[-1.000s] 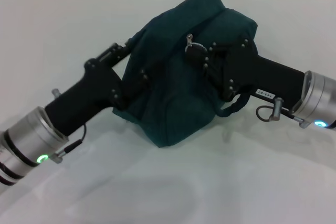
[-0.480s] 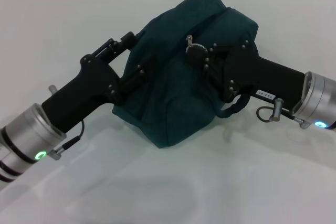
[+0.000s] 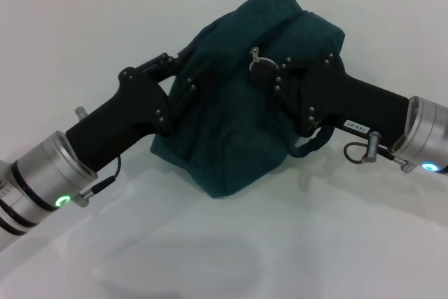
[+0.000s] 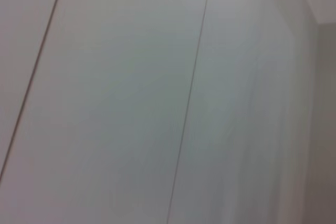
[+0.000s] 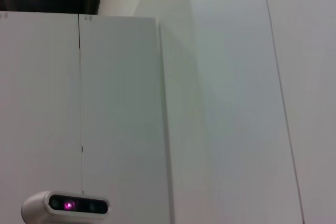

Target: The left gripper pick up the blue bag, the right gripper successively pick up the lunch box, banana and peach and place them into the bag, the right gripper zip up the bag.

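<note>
Blue bag point(image 3: 241, 113) sits on bench point(image 3: 210, 257), centre, toward far edge. Left hand point(image 3: 183, 78) against bag's left side, arm running back toward near-left. Right hand point(image 3: 269, 75) on bag's upper right face, at zipper pull point(image 3: 255, 54); contact with pull probable, not clear. Bag handle point(image 3: 311, 143) loops out below right hand. Wall behind bench.

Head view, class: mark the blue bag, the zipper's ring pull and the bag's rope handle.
blue bag point(image 3: 231, 138), head view, on its front fabric panel.
ring pull point(image 3: 256, 52), head view, on the metal ring atop the zipper.
rope handle point(image 3: 311, 145), head view, on the loop below the right gripper point(image 3: 269, 78).
</note>
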`<state>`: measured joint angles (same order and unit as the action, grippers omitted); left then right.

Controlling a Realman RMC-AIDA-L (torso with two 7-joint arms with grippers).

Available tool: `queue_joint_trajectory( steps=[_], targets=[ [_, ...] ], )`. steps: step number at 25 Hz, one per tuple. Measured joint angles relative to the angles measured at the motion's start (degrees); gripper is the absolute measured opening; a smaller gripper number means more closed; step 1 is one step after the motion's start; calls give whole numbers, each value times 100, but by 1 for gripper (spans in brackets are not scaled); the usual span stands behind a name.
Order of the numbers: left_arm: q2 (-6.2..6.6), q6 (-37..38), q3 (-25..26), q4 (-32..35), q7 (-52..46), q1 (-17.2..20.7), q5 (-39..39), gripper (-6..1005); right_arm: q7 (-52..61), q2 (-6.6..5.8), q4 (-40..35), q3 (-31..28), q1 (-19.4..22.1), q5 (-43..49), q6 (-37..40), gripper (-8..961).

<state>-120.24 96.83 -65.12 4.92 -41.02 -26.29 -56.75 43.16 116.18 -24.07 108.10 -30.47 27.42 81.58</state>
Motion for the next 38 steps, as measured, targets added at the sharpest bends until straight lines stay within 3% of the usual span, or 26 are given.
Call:
queue_joint_trajectory(
  steps=[4, 10, 15, 20, 22, 24, 32, 38],
  targets=[
    [4, -69, 0, 36, 6, -58, -154, 286, 0, 0, 3, 6, 48, -99, 50, 14],
    [15, -120, 0, 62, 12, -116, -273, 171, 104, -4, 8, 19, 63, -140, 54, 14],
    [22, -121, 0, 70, 119, -92, -324, 76, 578, -88, -37, 0, 25, -64, 63, 14],
    [27, -91, -1, 71, 374, -21, -382, 50, 1488, -412, -329, -39, -108, 375, -1, 14],
    [27, -82, -1, 71, 450, -19, -417, 51, 1922, -617, -511, -130, -137, 611, -7, 14],
    [27, -78, -1, 72, 499, -18, -446, 51, 2393, -721, -617, -575, -137, 1009, 167, 14],
    [32, -76, 0, 72, 652, -8, -608, 53, 3166, -706, -752, -1993, -85, 2279, 465, 14],
    [35, -76, 0, 122, 683, 19, -676, 55, 3382, -666, -875, -2636, -57, 3032, 403, 14]
  ],
)
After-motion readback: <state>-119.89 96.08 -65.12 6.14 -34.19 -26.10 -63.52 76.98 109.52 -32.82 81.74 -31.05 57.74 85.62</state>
